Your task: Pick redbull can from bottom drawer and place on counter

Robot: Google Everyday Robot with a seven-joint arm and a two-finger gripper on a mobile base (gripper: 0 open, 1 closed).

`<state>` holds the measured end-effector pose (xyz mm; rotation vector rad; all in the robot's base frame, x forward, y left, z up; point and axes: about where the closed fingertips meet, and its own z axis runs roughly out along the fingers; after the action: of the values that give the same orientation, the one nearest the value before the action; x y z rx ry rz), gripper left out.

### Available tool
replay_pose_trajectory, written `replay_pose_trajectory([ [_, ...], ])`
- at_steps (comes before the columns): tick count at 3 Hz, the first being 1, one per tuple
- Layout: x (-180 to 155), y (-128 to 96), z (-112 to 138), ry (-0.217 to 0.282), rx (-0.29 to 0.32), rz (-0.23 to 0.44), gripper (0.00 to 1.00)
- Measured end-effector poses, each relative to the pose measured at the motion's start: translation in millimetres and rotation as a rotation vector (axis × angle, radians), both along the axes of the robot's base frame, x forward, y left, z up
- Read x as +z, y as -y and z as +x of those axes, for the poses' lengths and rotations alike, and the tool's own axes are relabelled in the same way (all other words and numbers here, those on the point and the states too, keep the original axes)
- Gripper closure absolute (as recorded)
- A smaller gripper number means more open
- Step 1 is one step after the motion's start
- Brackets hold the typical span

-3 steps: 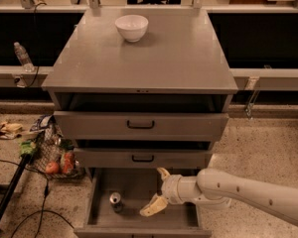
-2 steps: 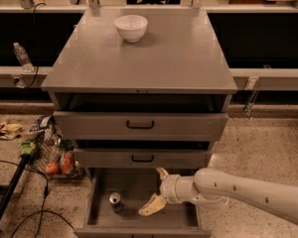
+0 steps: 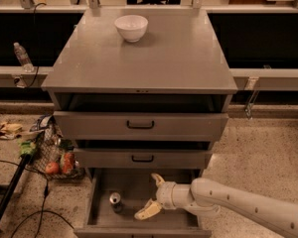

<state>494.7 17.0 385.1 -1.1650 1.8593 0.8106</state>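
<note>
The redbull can (image 3: pixel 115 200) stands upright at the left of the open bottom drawer (image 3: pixel 139 221), its shiny round top facing up. My gripper (image 3: pixel 152 196) is open inside the drawer, to the right of the can and apart from it, with one cream finger (image 3: pixel 148 210) low and the other raised. The white arm reaches in from the lower right. The grey counter (image 3: pixel 179 58) spans the cabinet top above.
A white bowl (image 3: pixel 131 28) sits at the back of the counter. The two upper drawers (image 3: pixel 140 126) with black handles stand slightly pulled out. A wire basket with fruit (image 3: pixel 54 155), cables and a black pole lie on the floor at left. A clear bottle (image 3: pixel 23 56) stands far left.
The gripper has shifted slightly left toward the can. The can and drawers have not moved.
</note>
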Motion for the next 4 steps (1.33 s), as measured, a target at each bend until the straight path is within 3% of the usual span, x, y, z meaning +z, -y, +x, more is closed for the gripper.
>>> replay_pose_trajectory([
  [2, -72.9, -46.6, 16.8, 0.001, 0.104, 0.077, 0.0],
  [4, -143.1, -99.1, 28.6, -0.03, 0.124, 0.085, 0.0],
])
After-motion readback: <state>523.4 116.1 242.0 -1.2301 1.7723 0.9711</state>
